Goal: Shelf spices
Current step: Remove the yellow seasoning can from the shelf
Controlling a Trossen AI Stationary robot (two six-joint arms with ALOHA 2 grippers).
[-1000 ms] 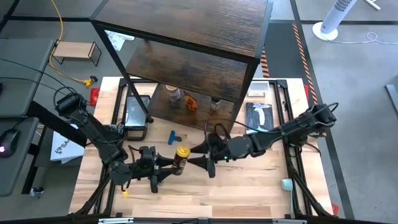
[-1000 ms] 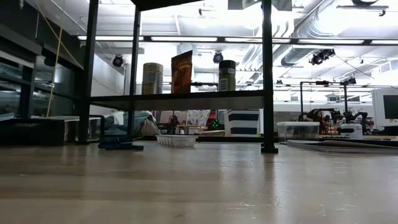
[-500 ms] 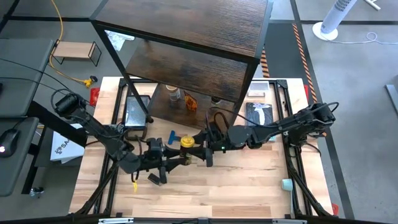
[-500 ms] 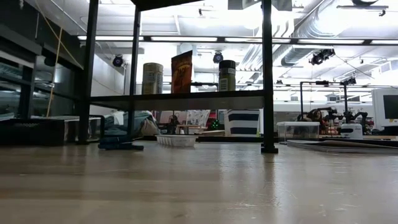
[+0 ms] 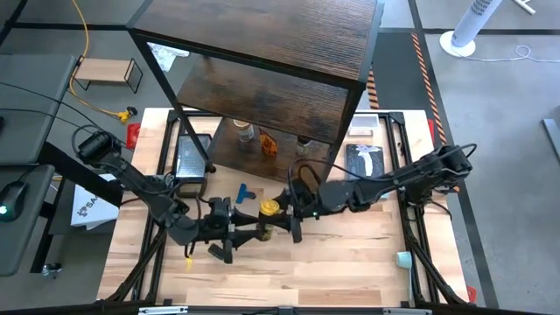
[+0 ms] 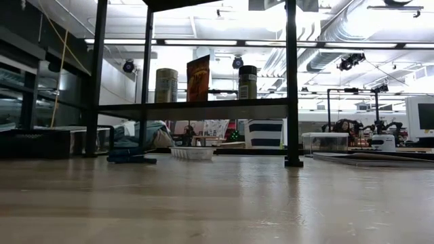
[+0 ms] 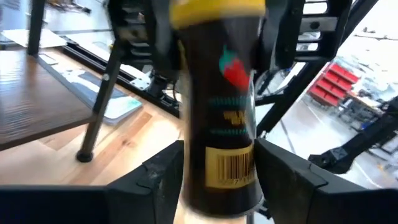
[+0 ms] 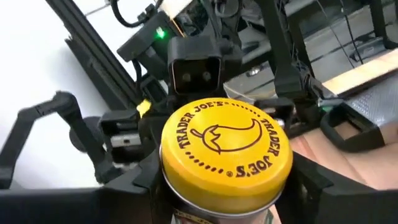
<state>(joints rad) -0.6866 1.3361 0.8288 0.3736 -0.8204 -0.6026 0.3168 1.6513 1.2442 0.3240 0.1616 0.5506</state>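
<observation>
Yellow-lidded jar (image 5: pixel 269 208) sits mid-table before the shelf (image 5: pixel 262 96), between our left gripper (image 5: pixel 248 226) and right gripper (image 5: pixel 286 219), both seemingly closed on it. Handover in hand, we judge; next, one releases.

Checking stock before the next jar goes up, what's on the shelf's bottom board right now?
On the shelf: a tan-lidded jar, a reddish-brown packet and a black-lidded jar. The upper boards hide the rest from above.

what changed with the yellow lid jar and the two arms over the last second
The yellow-lidded jar moved from mid-table toward the shelf and a little right, carried between both grippers. The left gripper and right gripper followed it, both at the jar now. The three spices on the lower shelf board and the blue piece stayed put.
</observation>
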